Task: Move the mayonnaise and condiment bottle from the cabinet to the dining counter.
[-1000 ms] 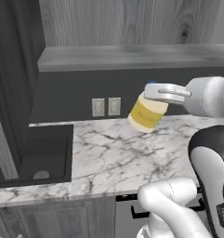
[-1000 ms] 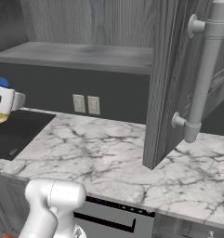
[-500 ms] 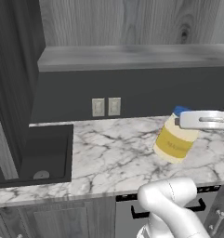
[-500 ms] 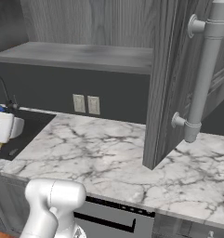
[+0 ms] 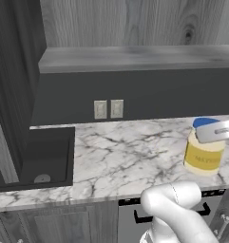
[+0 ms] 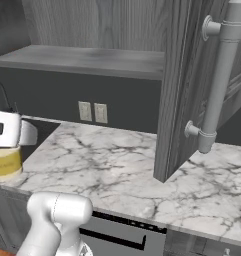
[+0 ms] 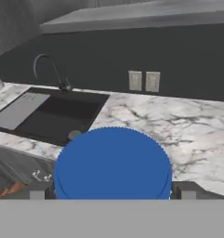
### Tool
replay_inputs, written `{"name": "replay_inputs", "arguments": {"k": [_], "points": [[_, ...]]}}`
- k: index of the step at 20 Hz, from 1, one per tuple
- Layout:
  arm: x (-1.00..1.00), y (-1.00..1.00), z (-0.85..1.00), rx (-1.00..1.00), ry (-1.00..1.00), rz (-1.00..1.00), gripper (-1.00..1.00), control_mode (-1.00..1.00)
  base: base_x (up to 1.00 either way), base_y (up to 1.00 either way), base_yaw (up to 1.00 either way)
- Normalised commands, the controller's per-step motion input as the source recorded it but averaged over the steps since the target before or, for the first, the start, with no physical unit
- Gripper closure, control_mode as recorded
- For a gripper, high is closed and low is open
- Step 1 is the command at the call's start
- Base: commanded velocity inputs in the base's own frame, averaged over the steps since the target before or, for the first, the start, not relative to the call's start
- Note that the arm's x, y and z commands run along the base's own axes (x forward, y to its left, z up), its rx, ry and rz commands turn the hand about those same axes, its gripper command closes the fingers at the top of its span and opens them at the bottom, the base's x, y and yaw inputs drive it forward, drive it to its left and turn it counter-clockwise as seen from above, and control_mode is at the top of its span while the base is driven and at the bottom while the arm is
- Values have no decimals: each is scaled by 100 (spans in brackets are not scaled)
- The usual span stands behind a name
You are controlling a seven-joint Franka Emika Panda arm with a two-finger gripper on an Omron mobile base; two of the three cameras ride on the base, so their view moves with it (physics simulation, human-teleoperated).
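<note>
Marble worktop (image 5: 130, 156) edge under mayonnaise (image 5: 203, 154)

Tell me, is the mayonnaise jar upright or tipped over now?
Upright. In the left base view the mayonnaise jar stands vertical with its blue lid on top, held at the lid by the gripper above the marble worktop.

No legible text anywhere; faint brownish lettering on the mayonnaise (image 5: 203, 157) label, right edge of frame, too blurred to read.
</note>
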Motion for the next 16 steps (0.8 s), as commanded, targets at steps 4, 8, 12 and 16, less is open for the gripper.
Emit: {"name": "replay_inputs", "arguments": {"k": [4,8,12,16], "points": [[0,-18,-13,-31,0,3,100,-100,0,0,0],[0,-11,-16,-17,-3,5,100,-100,0,0,0],[1,0,-2,-3,-1,0,100,-100,0,0,0],[0,0,0,0,0,0,100,-100,0,0,0]]}}
